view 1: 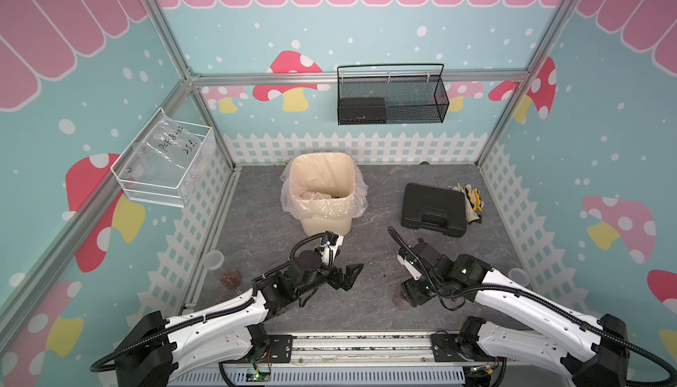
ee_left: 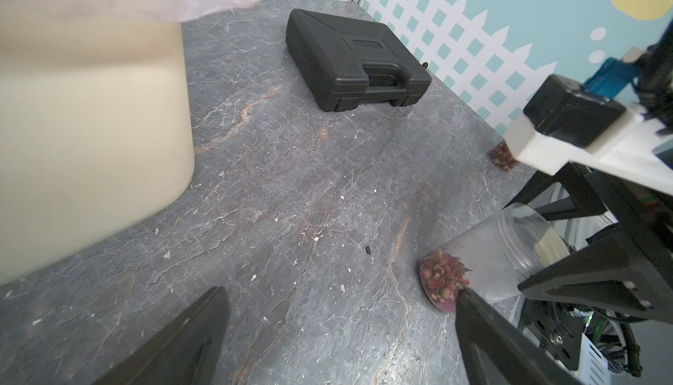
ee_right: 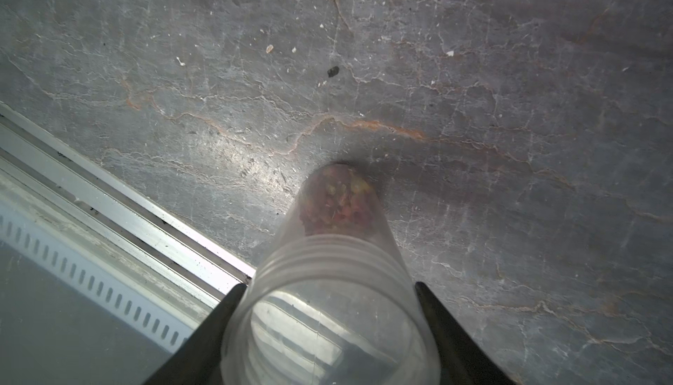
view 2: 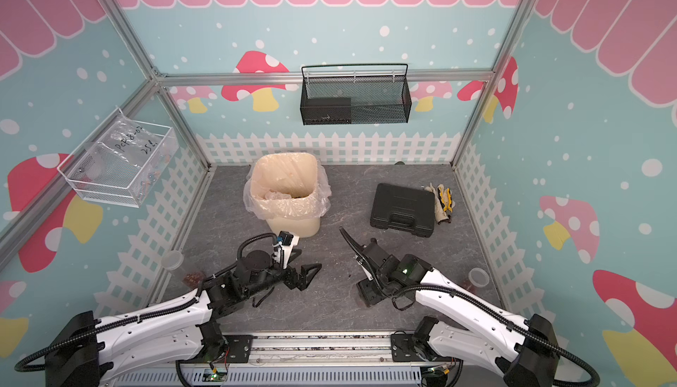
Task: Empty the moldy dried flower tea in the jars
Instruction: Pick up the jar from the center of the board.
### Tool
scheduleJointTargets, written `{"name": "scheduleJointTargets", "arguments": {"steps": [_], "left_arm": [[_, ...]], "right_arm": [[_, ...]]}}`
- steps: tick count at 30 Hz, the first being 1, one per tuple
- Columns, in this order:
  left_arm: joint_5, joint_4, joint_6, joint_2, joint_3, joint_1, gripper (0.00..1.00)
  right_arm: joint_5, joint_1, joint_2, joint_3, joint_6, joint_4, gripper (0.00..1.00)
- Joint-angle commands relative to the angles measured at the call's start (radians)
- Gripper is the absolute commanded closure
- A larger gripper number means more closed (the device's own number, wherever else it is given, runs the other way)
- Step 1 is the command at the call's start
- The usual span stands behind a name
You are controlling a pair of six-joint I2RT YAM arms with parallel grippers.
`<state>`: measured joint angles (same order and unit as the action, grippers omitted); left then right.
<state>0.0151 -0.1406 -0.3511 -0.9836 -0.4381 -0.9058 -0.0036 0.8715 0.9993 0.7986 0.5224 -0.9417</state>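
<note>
Three clear jars stand on the grey table, each with reddish-brown dried flower tea at the bottom. One jar (view 1: pixel 214 260) stands at the left wall, holding tea (view 1: pixel 230 279). Another jar (view 1: pixel 519 277) stands at the right wall. The middle jar (ee_right: pixel 327 292) holds tea (ee_right: pixel 337 201) and sits between the fingers of my right gripper (ee_right: pixel 327 286), which press both sides of its threaded rim. In a top view this gripper (view 1: pixel 406 293) points down and hides most of that jar. My left gripper (view 1: pixel 351 275) hovers open and empty over bare table, its fingers (ee_left: pixel 204 328) wide apart.
A cream bin (view 1: pixel 326 224) with a plastic liner stands at the back centre, just beyond the left gripper. A black case (view 1: pixel 434 209) and gloves (view 1: pixel 470 198) lie at the back right. A metal rail (view 1: pixel 359 345) runs along the table's front edge.
</note>
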Motion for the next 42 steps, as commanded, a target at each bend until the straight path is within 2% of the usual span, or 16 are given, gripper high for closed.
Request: {"name": "scheduleJointTargets", "arguments": {"steps": [1, 4, 9, 12, 16, 21, 25, 29, 35, 42], "left_arm": [[0.021, -0.028, 0.030, 0.029, -0.006, -0.005, 0.00], [0.030, -0.066, 0.045, 0.064, 0.013, -0.005, 0.00], [0.020, -0.183, 0.115, 0.144, 0.080, -0.005, 0.01], [0.027, -0.259, 0.193, 0.195, 0.133, -0.005, 0.01], [0.050, -0.260, 0.321, 0.227, 0.156, -0.005, 0.01], [-0.013, -0.267, 0.457, 0.204, 0.165, -0.007, 0.01], [-0.058, -0.261, 0.541, 0.174, 0.154, -0.010, 0.01], [-0.078, -0.183, 0.632, 0.133, 0.113, -0.023, 0.01], [-0.070, -0.144, 0.704, 0.091, 0.083, -0.034, 0.00], [-0.086, -0.159, 0.734, 0.038, 0.064, -0.041, 0.00]], "right_arm": [[0.035, 0.007, -0.001, 0.068, -0.027, 0.083, 0.56], [0.033, 0.006, 0.018, 0.110, -0.073, 0.181, 0.62], [-0.025, -0.010, 0.117, 0.173, -0.197, 0.338, 0.65], [-0.093, -0.041, 0.180, 0.210, -0.269, 0.382, 0.67], [-0.233, -0.114, 0.210, 0.234, -0.344, 0.405, 0.68], [-0.338, -0.189, 0.176, 0.229, -0.374, 0.421, 0.69], [-0.433, -0.193, 0.153, 0.225, -0.379, 0.423, 0.69], [-0.510, -0.193, 0.129, 0.209, -0.369, 0.425, 0.70], [-0.574, -0.192, 0.086, 0.166, -0.366, 0.423, 0.70], [-0.632, -0.192, 0.083, 0.149, -0.372, 0.432, 0.70]]}}
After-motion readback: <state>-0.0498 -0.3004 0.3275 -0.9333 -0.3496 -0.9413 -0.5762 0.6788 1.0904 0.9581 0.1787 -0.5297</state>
